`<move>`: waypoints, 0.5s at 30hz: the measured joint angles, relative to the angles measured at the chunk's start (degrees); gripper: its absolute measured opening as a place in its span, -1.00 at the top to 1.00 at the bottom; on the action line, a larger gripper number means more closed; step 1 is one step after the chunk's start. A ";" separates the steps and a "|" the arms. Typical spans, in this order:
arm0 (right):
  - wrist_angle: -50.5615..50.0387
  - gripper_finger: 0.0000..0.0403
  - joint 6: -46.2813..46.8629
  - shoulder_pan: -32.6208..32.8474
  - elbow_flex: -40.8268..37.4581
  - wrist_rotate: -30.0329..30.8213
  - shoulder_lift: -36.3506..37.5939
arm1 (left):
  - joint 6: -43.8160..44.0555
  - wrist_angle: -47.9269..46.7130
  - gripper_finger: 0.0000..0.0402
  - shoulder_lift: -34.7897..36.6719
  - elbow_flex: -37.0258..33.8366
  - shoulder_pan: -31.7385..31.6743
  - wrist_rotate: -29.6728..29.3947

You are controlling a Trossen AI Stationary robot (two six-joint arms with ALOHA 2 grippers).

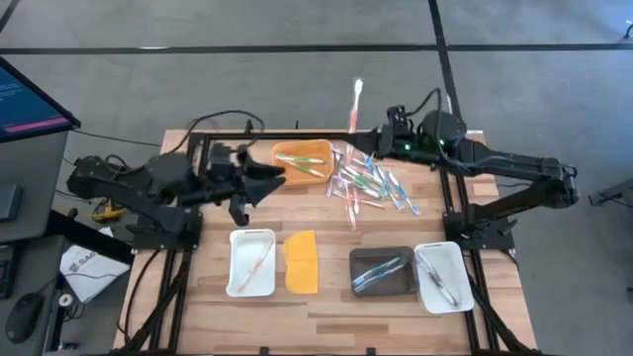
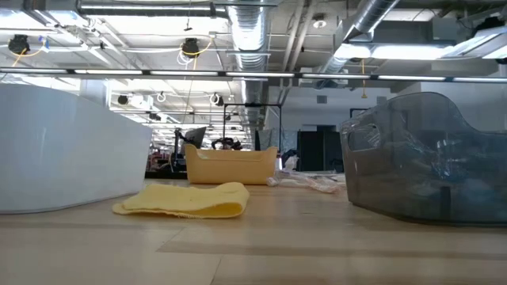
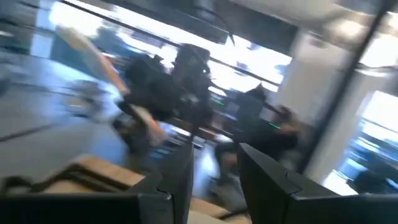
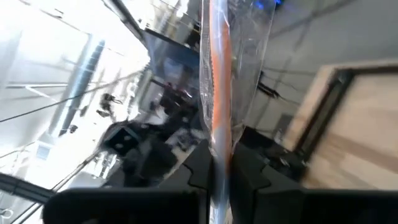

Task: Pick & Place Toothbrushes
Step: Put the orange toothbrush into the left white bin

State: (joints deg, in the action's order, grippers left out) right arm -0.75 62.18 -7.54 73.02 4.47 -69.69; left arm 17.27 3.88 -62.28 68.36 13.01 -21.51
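— Toothbrushes (image 1: 371, 183) lie heaped on the wooden table (image 1: 326, 307) between the two arms, thin plastic sticks in pink, green, blue and clear. From overhead we also see one or more in each tray: the orange tray (image 1: 303, 158), the white tray (image 1: 251, 262) beside the flat yellow cloth (image 1: 302, 262), the dark tray (image 1: 382, 271) and the second white tray (image 1: 440, 277).

— And the right gripper (image 1: 368, 132)?

— Pinched shut on a wrapped orange toothbrush (image 4: 220, 99). Its wrist camera shows us the crinkled clear wrapper and the stick clamped between the dark fingers (image 4: 198, 167); from above, it sticks out past the table's far edge.

— The left gripper (image 1: 280, 176)?

— Near the orange tray's rim. Its wrist view shows us two blunt fingers (image 3: 267, 180) narrowly apart with nothing between them.

— At table height?

— We see the cloth as a soft, rumpled sheet, and the dark tray as smoky and translucent.
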 joint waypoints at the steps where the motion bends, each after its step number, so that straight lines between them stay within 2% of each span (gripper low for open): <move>1: 1.38 0.90 -1.07 1.38 0.02 1.67 -0.19 | 0.26 -0.13 0.41 -0.09 -0.02 -2.27 5.70; 5: 3.98 0.90 -5.70 6.17 -0.07 7.33 -0.99 | 8.85 0.78 0.41 0.02 -0.02 -12.53 23.05; 7: 4.53 0.90 -8.12 8.30 0.04 10.40 -1.74 | 15.30 0.92 0.41 -0.01 -0.02 -17.47 27.80; 12: 4.55 0.90 -14.56 12.52 0.01 13.11 -4.22 | 31.02 1.19 0.41 -1.63 0.08 -27.50 40.22; 15: 4.65 0.90 -15.72 14.24 0.04 13.82 -6.40 | 34.58 2.19 0.41 -4.06 -0.04 -30.53 49.05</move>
State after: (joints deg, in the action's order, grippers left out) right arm 3.90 46.47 6.70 73.06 18.29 -76.09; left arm 51.85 6.07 -66.34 68.31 -17.52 27.54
